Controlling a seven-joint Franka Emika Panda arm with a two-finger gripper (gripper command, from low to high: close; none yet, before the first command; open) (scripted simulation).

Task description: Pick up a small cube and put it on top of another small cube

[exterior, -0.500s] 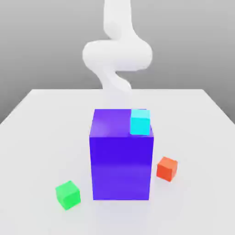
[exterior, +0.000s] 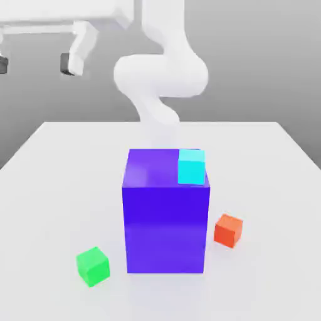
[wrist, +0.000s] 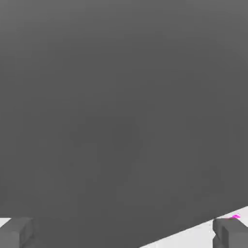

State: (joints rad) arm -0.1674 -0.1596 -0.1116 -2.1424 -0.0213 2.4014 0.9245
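Note:
My gripper (exterior: 36,63) hangs high at the exterior view's upper left, far above the table, open with nothing between its fingers. In the hand view its two dark fingertips (wrist: 14,233) stand wide apart against a grey backdrop. A small cyan cube (exterior: 191,167) rests on the top right corner of a tall blue block (exterior: 165,219) in the table's middle. A small red cube (exterior: 227,230) lies on the table to the block's right. A small green cube (exterior: 93,266) lies at its front left.
The white table (exterior: 56,182) spreads around the tall blue block. The white arm (exterior: 160,78) rises behind the block. A strip of the white table edge (wrist: 193,235) and a tiny magenta speck (wrist: 236,216) show in the hand view.
The hand with its open fingers has come into the exterior view at the upper left. The cubes and the block have not moved.

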